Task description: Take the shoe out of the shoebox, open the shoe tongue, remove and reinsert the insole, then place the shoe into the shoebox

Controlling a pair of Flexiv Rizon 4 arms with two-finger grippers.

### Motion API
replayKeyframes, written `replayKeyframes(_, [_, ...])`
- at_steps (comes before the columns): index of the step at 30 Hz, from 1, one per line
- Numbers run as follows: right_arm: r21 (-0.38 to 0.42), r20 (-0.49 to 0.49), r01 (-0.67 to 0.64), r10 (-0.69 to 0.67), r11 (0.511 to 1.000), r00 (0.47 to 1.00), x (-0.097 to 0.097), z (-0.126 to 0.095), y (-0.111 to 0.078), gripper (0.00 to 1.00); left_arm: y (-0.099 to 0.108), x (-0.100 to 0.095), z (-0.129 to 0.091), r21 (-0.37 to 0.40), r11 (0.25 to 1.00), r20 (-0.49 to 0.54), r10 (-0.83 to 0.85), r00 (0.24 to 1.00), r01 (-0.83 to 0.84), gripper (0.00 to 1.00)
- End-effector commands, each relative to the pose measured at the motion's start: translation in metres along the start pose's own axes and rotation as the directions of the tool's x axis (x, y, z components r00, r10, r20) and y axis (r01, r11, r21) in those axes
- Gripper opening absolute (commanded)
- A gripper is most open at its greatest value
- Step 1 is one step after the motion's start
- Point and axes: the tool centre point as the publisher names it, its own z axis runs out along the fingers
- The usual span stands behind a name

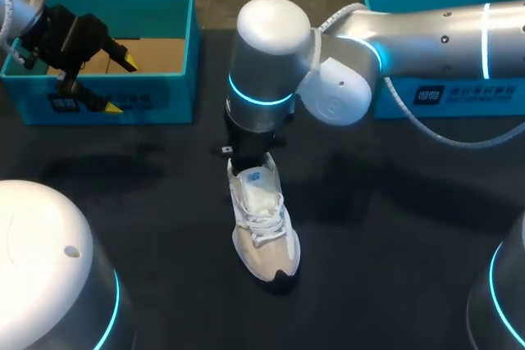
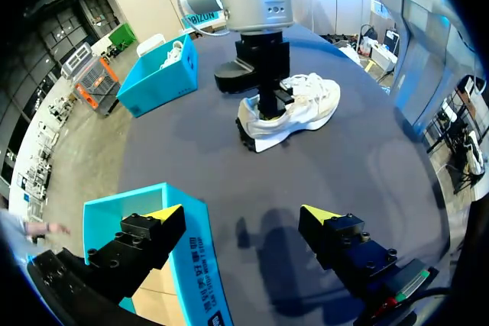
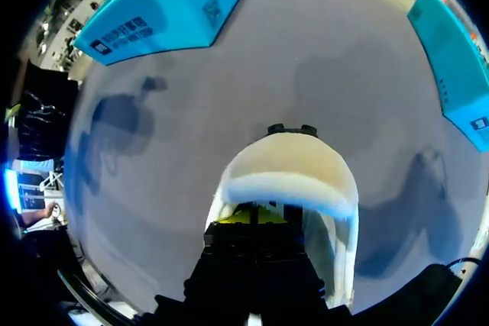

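A white and cream shoe [image 1: 264, 223] lies on the black table [image 1: 385, 227], toe toward the front edge. My right gripper [image 1: 248, 163] points down into the shoe's opening at the heel end. In the right wrist view its yellow tips [image 3: 253, 216] sit together inside the shoe [image 3: 290, 169]; whether they pinch anything is hidden. My left gripper [image 1: 92, 67] hangs open over the left blue shoebox [image 1: 176, 47], its fingers wide apart and holding nothing. From the left wrist view, the left gripper [image 2: 241, 219] stands well short of the shoe [image 2: 302, 108], over the box corner [image 2: 187, 253].
A second blue box [image 1: 459, 100] stands at the back right, partly behind my right arm [image 1: 426, 34]. In the left wrist view that box [image 2: 164, 78] lies beyond the shoe. Both boxes also show in the right wrist view [image 3: 176, 5] [image 3: 458, 74].
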Motion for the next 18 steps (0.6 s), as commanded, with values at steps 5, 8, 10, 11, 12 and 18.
replayKeyframes(5, [0.027, -0.022, -0.007, 0.008, 1.0, 1.0, -0.001, 0.03, 0.001, 0.0, 0.0, -0.001, 0.0, -0.004, 1.0, -0.002, 0.0, 1.0, 0.0, 1.0])
replayKeyframes(8, [0.048, -0.014, -0.02, 0.021, 0.999, 1.0, -0.004, 0.037, -0.003, 0.0, 0.0, -0.001, 0.0, -0.004, 1.0, -0.002, 0.0, 1.0, 0.0, 1.0])
replayKeyframes(10, [0.058, 0.012, -0.026, 0.026, 0.998, 1.0, -0.006, 0.043, -0.006, 0.0, 0.0, -0.001, 0.0, -0.004, 1.0, -0.002, 0.0, 1.0, 0.0, 1.0])
replayKeyframes(11, [0.06, 0.027, -0.031, 0.03, 0.998, 0.999, -0.007, 0.044, -0.007, 0.0, 0.0, -0.001, 0.0, -0.004, 1.0, -0.002, 0.0, 1.0, 0.0, 1.0])
replayKeyframes(12, [0.049, 0.05, -0.033, 0.031, 0.998, 0.998, -0.008, 0.044, -0.009, 0.0, 0.0, -0.001, 0.0, -0.004, 1.0, -0.002, 0.0, 1.0, 0.0, 1.0])
replayKeyframes(18, [0.009, 0.153, -0.035, 0.033, 0.999, 0.988, -0.013, 0.04, -0.017, 0.0, 0.0, -0.001, 0.0, -0.004, 1.0, -0.002, 0.0, 1.0, 0.0, 1.0])
